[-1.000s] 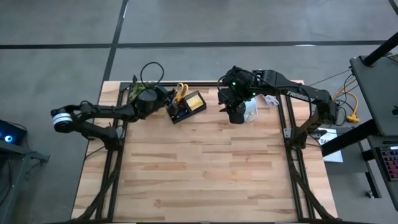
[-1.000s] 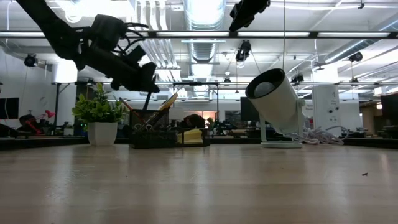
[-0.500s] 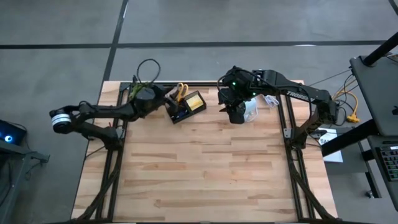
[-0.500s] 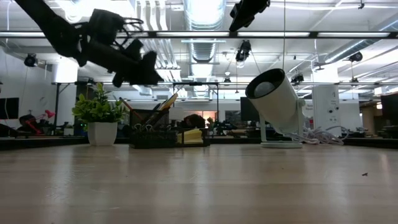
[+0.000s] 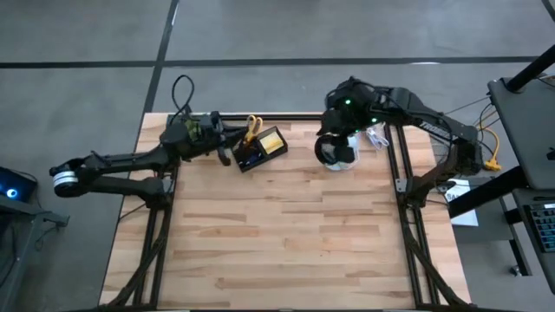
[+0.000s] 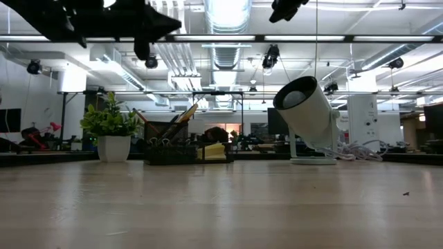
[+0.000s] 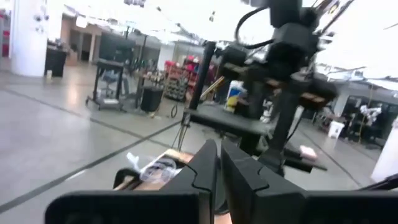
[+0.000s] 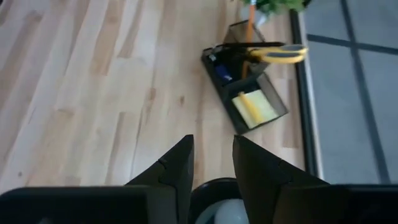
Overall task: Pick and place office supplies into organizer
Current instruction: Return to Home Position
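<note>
The black organizer [image 5: 258,149] [image 8: 245,81] [image 6: 185,151] stands at the table's far edge. In it are the yellow-handled scissors [image 5: 251,128] [image 8: 277,53], a yellow sticky-note block [image 5: 271,141] [image 8: 255,106] and orange pencils [image 6: 187,113]. My left gripper [image 5: 224,149] [image 7: 219,163] [image 6: 166,24] is shut and holds nothing. It hangs high, just left of the organizer, and points about level. My right gripper [image 5: 334,146] [image 8: 211,155] [image 6: 287,8] is open with nothing between its fingers, well above the white round lamp [image 5: 345,156] [image 6: 304,111].
A small green plant [image 6: 111,131] stands left of the organizer at the far edge. The white lamp is tilted on a stand [image 6: 311,159], with a white coiled cable [image 5: 375,139] [image 6: 360,151] beside it on the right. Bare wood [image 5: 286,234] fills the middle and near side.
My left gripper has risen from just above the organizer, tipping up from a downward slant to about level. Its fingers have stayed shut. My right gripper has gone slightly up and toward the far right.
</note>
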Robot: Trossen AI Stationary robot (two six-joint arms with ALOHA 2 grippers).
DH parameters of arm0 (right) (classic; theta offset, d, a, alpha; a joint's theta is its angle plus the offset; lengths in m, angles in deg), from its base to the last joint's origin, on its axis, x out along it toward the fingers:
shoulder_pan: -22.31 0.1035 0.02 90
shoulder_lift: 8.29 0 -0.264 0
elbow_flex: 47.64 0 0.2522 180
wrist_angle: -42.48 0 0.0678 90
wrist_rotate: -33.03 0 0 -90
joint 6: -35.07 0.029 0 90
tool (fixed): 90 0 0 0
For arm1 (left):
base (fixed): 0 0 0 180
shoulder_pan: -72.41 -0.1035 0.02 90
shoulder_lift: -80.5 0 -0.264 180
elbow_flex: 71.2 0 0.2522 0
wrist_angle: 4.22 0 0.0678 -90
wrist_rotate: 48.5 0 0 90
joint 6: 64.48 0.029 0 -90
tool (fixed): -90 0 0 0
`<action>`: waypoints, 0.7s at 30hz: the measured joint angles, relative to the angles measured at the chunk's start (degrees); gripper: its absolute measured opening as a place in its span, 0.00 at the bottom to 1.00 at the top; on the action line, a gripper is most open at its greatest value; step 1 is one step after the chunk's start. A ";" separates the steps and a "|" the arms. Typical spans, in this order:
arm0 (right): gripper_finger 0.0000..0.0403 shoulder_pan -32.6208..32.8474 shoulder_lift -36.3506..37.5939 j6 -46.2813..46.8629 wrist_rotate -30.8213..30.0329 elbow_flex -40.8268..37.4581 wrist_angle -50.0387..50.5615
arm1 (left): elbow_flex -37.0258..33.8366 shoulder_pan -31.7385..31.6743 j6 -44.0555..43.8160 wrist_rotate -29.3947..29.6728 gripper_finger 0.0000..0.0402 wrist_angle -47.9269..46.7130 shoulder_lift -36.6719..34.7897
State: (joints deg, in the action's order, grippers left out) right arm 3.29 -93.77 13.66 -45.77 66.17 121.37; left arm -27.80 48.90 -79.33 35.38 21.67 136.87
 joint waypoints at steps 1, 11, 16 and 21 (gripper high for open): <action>0.24 -0.49 0.49 0.00 0.00 0.00 -0.15 | -0.02 1.07 0.12 0.99 0.02 0.03 -0.71; 0.20 -2.22 3.67 1.36 0.13 -5.25 -2.07 | -1.56 16.76 7.56 13.98 0.00 -4.58 -5.56; 0.18 -2.26 4.83 2.76 4.50 -10.50 -7.29 | -5.99 20.72 8.06 15.33 0.00 -4.55 -10.70; 0.17 -2.26 6.27 5.51 4.82 -15.10 -13.35 | -13.50 24.09 6.19 20.81 0.00 -4.67 -18.88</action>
State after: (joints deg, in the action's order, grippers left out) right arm 1.03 -87.49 19.18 -40.95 51.07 108.02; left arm -41.30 73.00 -73.14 56.19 17.00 117.99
